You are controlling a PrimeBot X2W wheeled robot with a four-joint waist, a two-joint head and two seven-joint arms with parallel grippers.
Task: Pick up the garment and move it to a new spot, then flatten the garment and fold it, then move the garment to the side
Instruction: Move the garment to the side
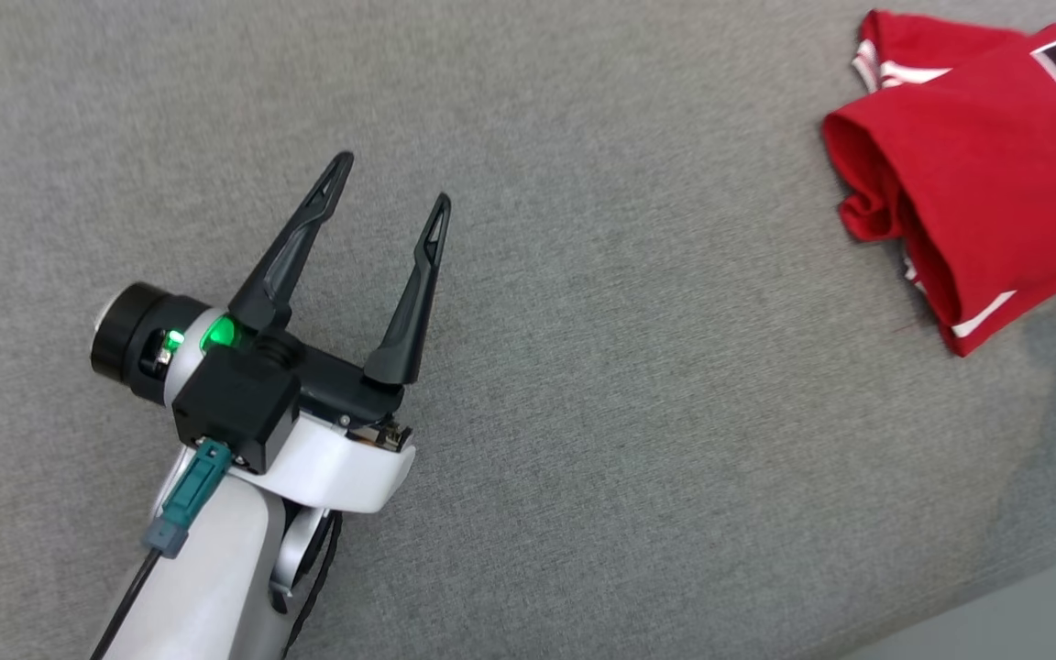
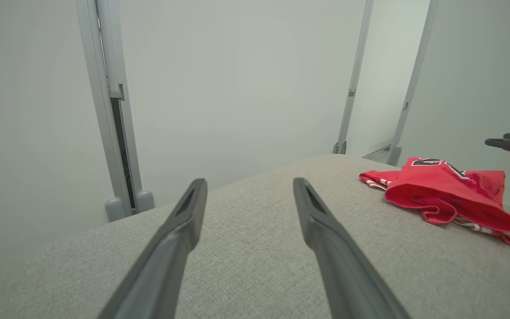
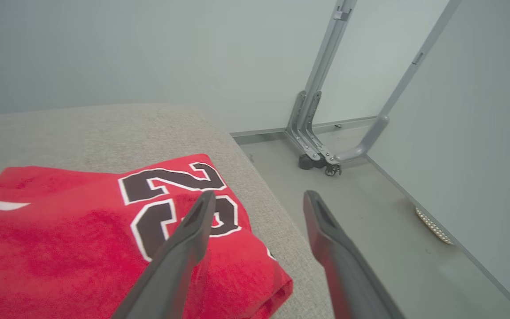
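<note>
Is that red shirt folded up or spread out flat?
Folded. The red shirt lies in a compact bundle on the grey surface, with stacked layers visible along its open edge and the number print on top.

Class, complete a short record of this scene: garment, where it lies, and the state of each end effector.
garment: red jersey, folded, black numerals edged white
place: near the right edge of the grey cloth surface
left end effector: open, empty, well apart from the jersey
right end effector: open, empty, above the jersey's edge
</note>
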